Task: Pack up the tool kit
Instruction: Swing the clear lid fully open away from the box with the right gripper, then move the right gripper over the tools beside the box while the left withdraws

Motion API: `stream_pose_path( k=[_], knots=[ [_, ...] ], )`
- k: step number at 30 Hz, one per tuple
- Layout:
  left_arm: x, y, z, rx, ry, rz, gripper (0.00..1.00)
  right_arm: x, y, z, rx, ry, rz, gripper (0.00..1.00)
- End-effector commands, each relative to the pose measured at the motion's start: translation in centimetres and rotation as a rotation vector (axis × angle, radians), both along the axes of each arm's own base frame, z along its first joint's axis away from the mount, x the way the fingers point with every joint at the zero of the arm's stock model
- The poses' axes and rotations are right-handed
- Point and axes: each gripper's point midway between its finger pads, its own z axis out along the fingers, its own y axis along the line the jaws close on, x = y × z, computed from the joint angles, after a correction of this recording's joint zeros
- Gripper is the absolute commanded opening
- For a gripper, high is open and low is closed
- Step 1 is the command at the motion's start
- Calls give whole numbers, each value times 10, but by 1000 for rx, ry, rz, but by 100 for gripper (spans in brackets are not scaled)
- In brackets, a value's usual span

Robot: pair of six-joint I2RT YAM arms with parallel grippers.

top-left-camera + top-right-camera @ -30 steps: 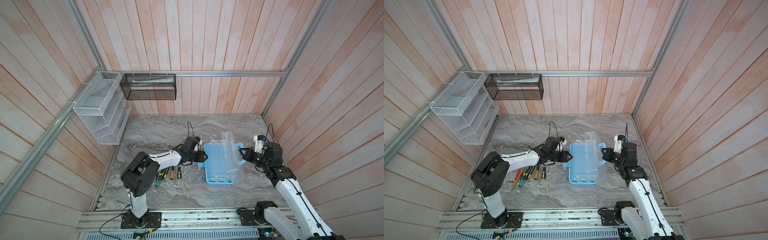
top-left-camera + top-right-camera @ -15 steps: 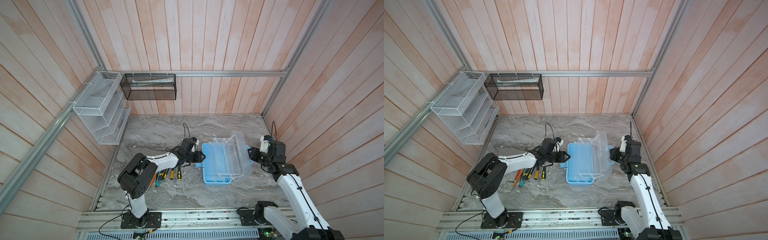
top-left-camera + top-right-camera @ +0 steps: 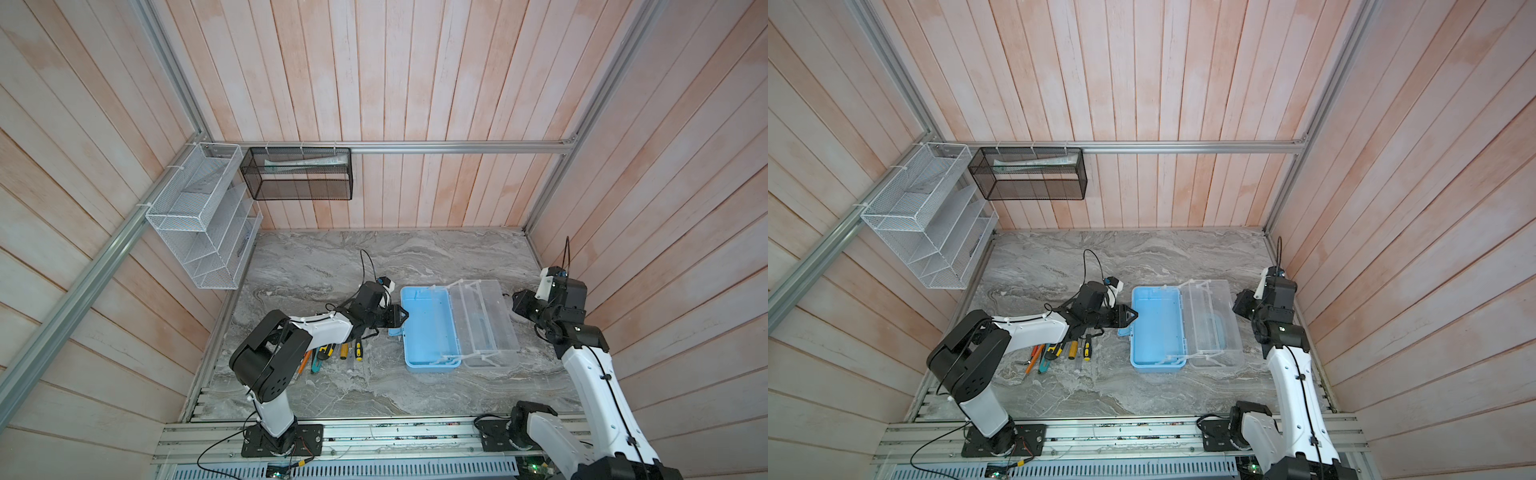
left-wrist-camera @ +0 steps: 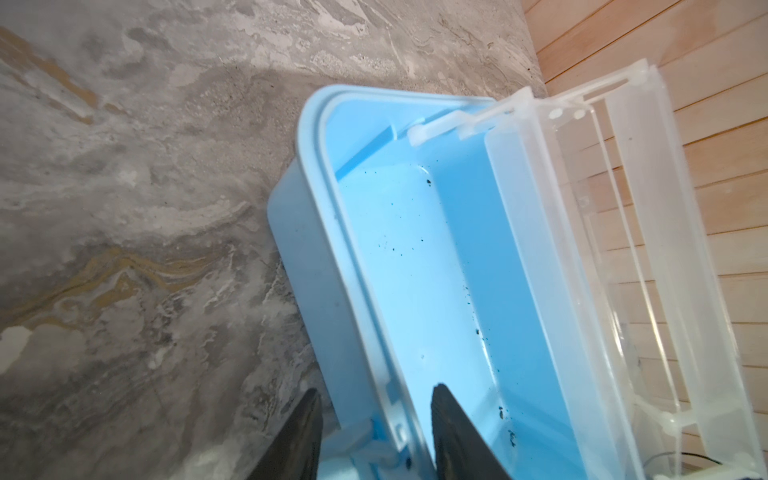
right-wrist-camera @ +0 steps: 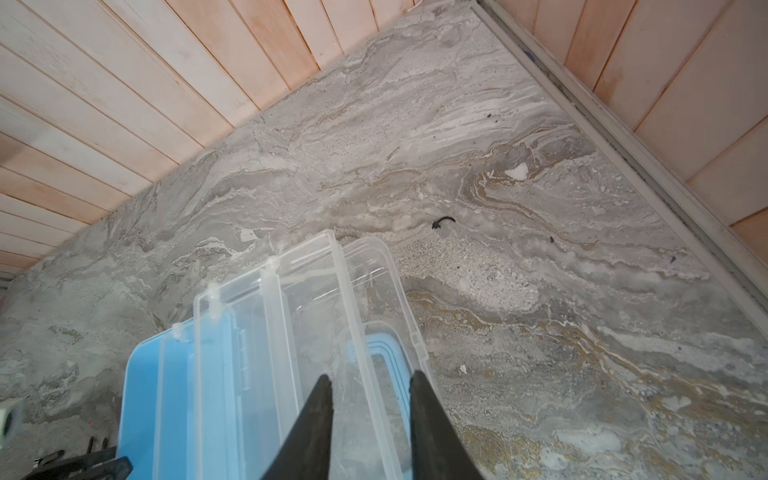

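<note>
The tool kit case lies open on the marble table in both top views. Its light-blue base (image 3: 428,328) is empty, and the see-through lid (image 3: 486,320) lies flat to the base's right. The light-blue handle (image 5: 386,345) shows through the lid. My left gripper (image 4: 374,388) is open, one finger outside the base's left wall (image 4: 365,332) and one inside, with small gaps. My right gripper (image 5: 370,376) is open above the lid's outer edge, holding nothing. Yellow-black screwdrivers (image 3: 349,351), a teal cutter (image 3: 318,361) and orange pencils (image 3: 305,361) lie under the left arm.
A white wire-mesh rack (image 3: 199,220) hangs on the left wall and a black mesh basket (image 3: 297,174) on the back wall. The right arm (image 3: 582,353) stands close to the right wall. A small black scrap (image 5: 442,222) lies on the table just right of the lid.
The lid swung from upright down to flat on the right. My right gripper let go of it and drew back right. My left gripper stayed at the base's left wall, its jaws narrowing.
</note>
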Motion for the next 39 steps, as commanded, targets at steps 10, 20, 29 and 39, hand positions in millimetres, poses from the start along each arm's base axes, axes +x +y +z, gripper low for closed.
stream_pose_path(
  k=[10,20,29,39],
  knots=[
    [20,23,72,4,-229,103,77,3,106,18,-45,13,316,30],
    [23,193,106,297,-348,573,93,-40,284,-5,-38,105,614,33],
    [-16,298,71,416,-401,866,100,-83,365,-67,-51,259,803,42],
    [-21,317,71,357,-417,880,100,-69,415,-104,-138,367,857,43]
  ],
)
